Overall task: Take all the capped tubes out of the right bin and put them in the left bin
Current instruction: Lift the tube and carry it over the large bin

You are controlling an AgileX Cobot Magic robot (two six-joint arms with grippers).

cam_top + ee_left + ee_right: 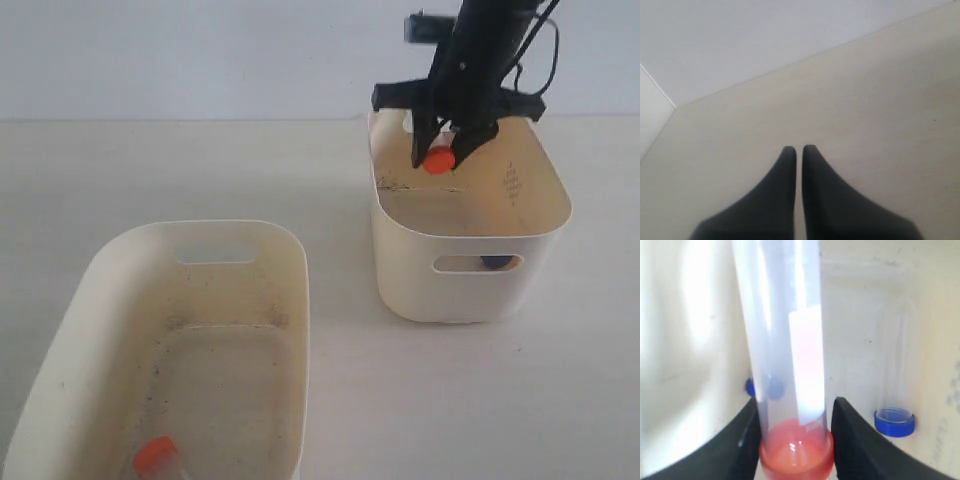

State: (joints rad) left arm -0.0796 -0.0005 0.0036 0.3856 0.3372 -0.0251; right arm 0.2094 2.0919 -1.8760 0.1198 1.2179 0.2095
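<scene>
My right gripper (438,152) hangs over the back of the right bin (410,270), shut on a clear tube with an orange-red cap (438,160). In the right wrist view the fingers (747,440) press this tube (785,340) just above its cap. Below it in the bin lie a blue-capped tube (894,421) and a second blue cap (750,387), partly hidden. One blue cap (494,263) shows through the bin's handle cutout. The left bin (292,265) holds another orange-capped tube (157,458) at its near end. My left gripper (799,149) is shut and empty over bare table.
The two bins stand apart on a pale table (340,350). A white wall (200,50) rises behind. The left arm does not show in the exterior view.
</scene>
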